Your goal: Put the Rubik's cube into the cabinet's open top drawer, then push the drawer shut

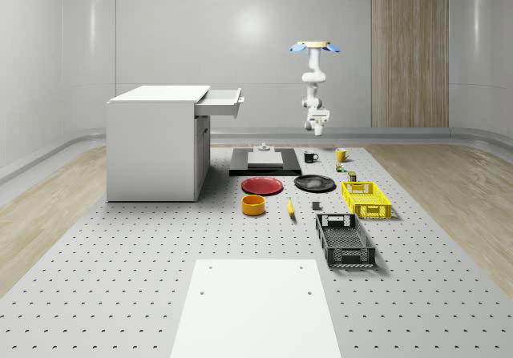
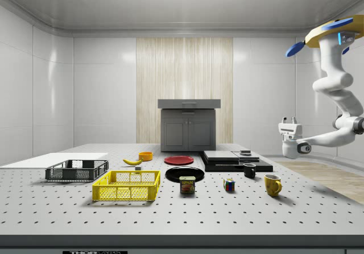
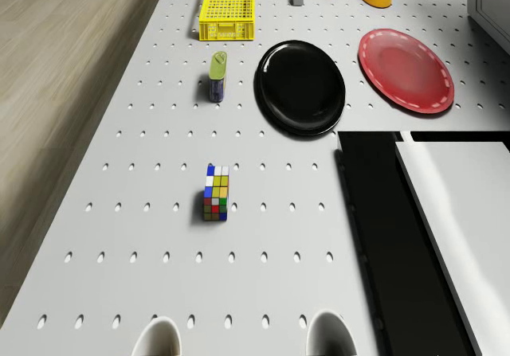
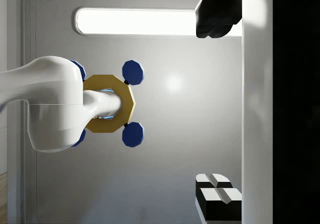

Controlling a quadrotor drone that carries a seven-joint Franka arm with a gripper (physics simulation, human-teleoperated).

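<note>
Left to right in whole-scene view: cabinet (image 1: pixel 156 142) stood at left, top drawer (image 1: pixel 223 102) pulled open. I had drone (image 1: pixel 315 47) hovering high over far end of counter (image 1: pixel 128 254). Claw (image 1: pixel 317 123) hung well above counter, holding nothing; open or closed, I could not tell. Rubik's cube (image 3: pixel 216 192) sat on counter just beside spam can (image 2: pixel 187 184), well apart from cabinet. I judged cube light, rigid, smooth-sided: pinch two opposite flat faces, squarely.

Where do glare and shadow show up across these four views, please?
Whole-scene view: soft glare patches on the back wall. Side view: a bright ceiling panel. Drone view: the Rubik's cube casts a faint shadow on the table. Wrist view: a glowing ceiling light behind the drone.
</note>
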